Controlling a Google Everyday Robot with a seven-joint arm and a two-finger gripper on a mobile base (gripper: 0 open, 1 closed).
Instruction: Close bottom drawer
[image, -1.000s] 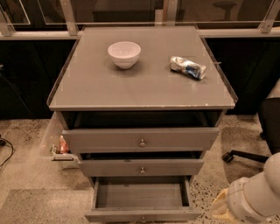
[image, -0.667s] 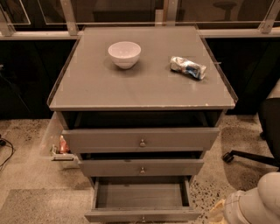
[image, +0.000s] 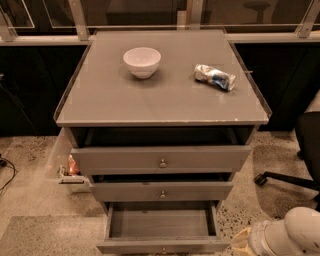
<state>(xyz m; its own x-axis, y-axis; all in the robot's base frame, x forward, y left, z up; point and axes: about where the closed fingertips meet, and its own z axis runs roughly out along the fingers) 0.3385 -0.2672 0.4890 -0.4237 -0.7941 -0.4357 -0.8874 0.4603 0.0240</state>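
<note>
The bottom drawer (image: 161, 224) of the grey cabinet is pulled out far, its grey inside empty; its front edge sits at the bottom of the view with the knob (image: 162, 250) just showing. The two drawers above, top (image: 161, 159) and middle (image: 161, 191), stick out slightly. My white arm (image: 285, 235) shows at the bottom right corner, to the right of the open drawer. The gripper itself is partly in view.
A white bowl (image: 142, 61) and a crumpled snack bag (image: 214, 77) lie on the cabinet top (image: 165, 100). An office chair base (image: 287, 177) stands at the right. A small tray with items (image: 70, 172) sits on the floor left of the cabinet.
My white arm has dropped lower toward the bottom right corner of the view. The drawers have not moved.
</note>
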